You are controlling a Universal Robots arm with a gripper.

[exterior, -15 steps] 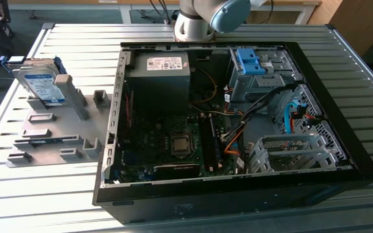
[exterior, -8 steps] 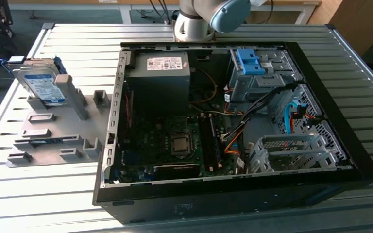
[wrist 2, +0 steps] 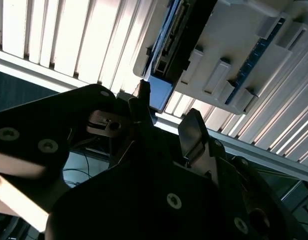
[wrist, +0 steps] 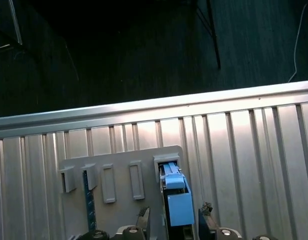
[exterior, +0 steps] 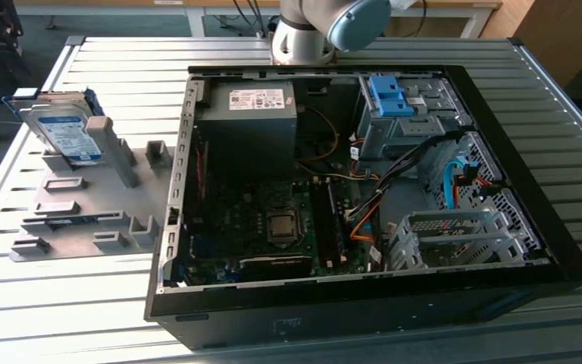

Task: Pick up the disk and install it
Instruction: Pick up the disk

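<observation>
Jaws: released. In both wrist views you see the gripper (wrist: 174, 222) (wrist 2: 168, 102) with its two dark fingers (wrist: 143, 219) spread and nothing held between them.
Disk: your disk (wrist: 175, 200) (wrist 2: 169, 42) (exterior: 69, 130) lies just beyond the jaws, in line with the gap between them and clear of both fingers. It stands on edge, tilted, in a slot of the holder, label facing out in the exterior view.
Holder: a grey slotted fixture (exterior: 89, 220) flat on the counter, at the exterior view's left, just beside the case.
Counter: slatted metal (exterior: 533, 114) carrying holder and case.
Computer case: open (exterior: 564, 265). You can look in at the motherboard (exterior: 270, 220), a grey power supply (exterior: 248, 114) and a blue latch (exterior: 387, 95).
Arm: its joint (exterior: 317, 30) stands at the far edge, behind the case.
</observation>
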